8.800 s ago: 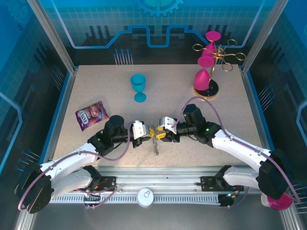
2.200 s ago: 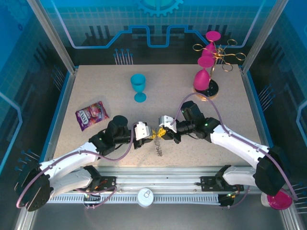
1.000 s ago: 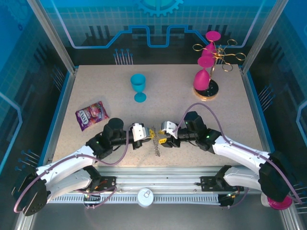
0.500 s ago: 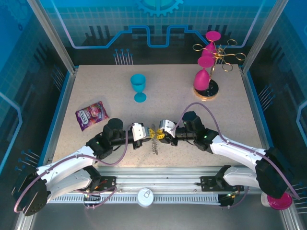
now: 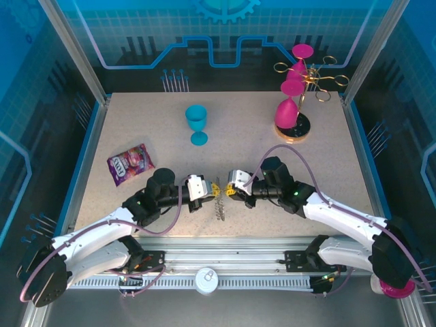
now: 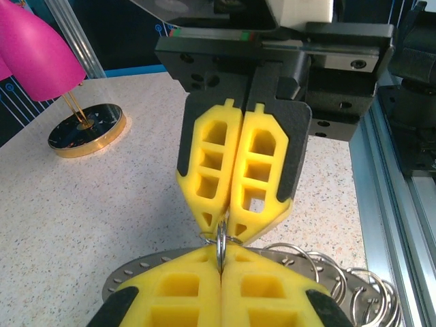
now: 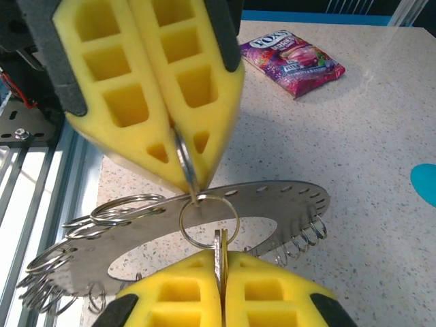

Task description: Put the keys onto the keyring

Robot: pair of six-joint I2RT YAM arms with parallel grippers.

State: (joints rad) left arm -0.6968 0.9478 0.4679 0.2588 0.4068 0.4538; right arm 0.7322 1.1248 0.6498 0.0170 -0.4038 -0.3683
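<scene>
My two grippers meet tip to tip near the table's front middle. The left gripper [image 5: 211, 190] [image 6: 221, 257] is shut on the keyring [image 7: 293, 204], a flat grey metal loop with punched holes and small split rings along its rim; it pinches a ring edge-on [image 6: 221, 242]. Below both grippers the keyring [image 5: 219, 208] dangles. The right gripper [image 5: 230, 193] [image 7: 219, 257] is shut on one of the keys [image 7: 219, 244], a thin flat metal piece seen edge-on. That key overlaps a small split ring [image 7: 208, 221] hanging from the keyring's rim. The left fingers [image 7: 157, 88] fill the top of the right wrist view.
A blue goblet [image 5: 197, 122] stands at the back middle. Pink goblets hang on a gold rack [image 5: 296, 109] at the back right. A purple candy packet [image 5: 129, 163] lies at the left. The metal front rail [image 5: 218, 255] runs just below the grippers.
The right gripper's jaws have closed on the key and it has edged slightly away from the left gripper. The left gripper stays shut on the keyring.
</scene>
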